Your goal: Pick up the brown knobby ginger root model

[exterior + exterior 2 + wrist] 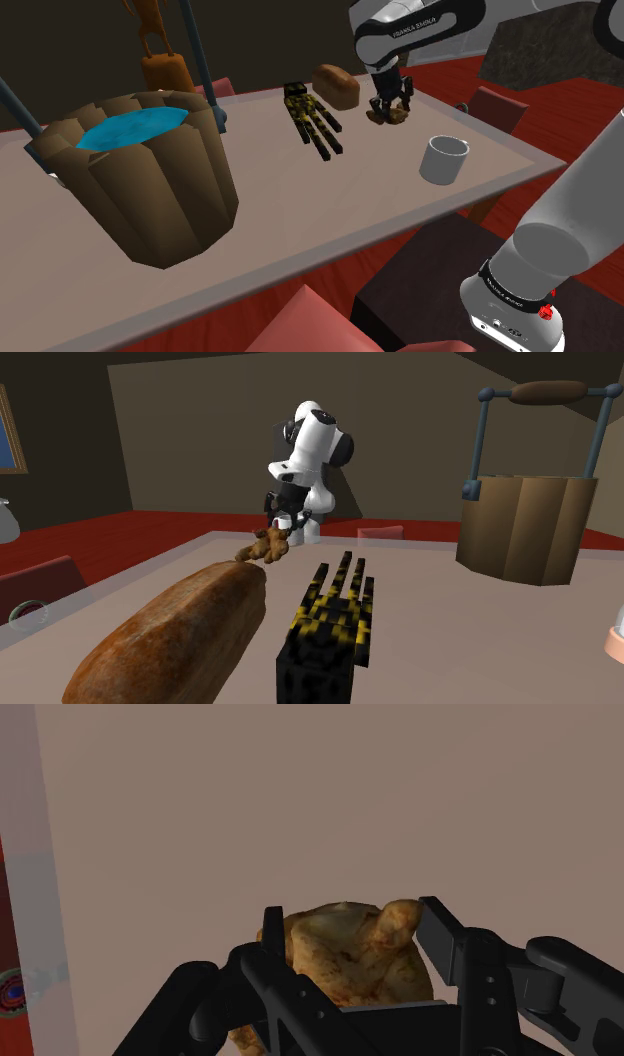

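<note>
- Pinching the brown knobby ginger root (pixel 345 959), the black gripper (pixel 353 919) has one finger pressed against each side of it.
- I see the root over the table (pixel 300 215), near an edge; I cannot tell whether it touches the top.
- From the root in the shoulder view, a bread loaf (pixel 337 85) lies at ten o'clock, the nearest neighbour.
- A black-and-yellow blocky figure (pixel 315 120) lies at nine o'clock, apart from it.
- A white mug (pixel 444 158) stands at four o'clock, well apart.
- A big wooden well (pixel 150 180) holding blue water sits far off at eight o'clock.
</note>
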### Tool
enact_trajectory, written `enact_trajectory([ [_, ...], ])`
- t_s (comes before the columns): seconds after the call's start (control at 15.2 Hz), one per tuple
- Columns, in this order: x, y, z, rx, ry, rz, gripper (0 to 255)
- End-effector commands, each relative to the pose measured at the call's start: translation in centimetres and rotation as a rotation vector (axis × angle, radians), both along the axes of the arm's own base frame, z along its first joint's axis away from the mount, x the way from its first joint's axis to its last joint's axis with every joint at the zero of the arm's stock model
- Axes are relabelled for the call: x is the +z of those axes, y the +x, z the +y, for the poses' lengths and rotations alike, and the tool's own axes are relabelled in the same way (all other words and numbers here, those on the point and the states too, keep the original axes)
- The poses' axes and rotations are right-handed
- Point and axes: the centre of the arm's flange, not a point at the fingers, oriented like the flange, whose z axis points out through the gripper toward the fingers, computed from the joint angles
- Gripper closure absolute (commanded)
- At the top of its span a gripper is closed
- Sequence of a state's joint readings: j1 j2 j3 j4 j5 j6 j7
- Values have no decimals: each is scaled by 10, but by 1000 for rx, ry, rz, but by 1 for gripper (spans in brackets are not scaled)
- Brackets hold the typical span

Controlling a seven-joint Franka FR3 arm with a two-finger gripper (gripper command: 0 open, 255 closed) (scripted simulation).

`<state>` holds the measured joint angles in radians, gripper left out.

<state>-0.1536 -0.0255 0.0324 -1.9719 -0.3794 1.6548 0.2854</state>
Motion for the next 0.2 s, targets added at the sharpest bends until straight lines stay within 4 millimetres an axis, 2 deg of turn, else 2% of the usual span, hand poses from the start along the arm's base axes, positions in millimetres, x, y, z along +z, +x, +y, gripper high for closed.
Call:
enact_trajectory([
  [0.0, 10, 0, 1, 0, 0, 0, 255],
  [0.13, 10, 0, 1, 0, 0, 0, 255],
])
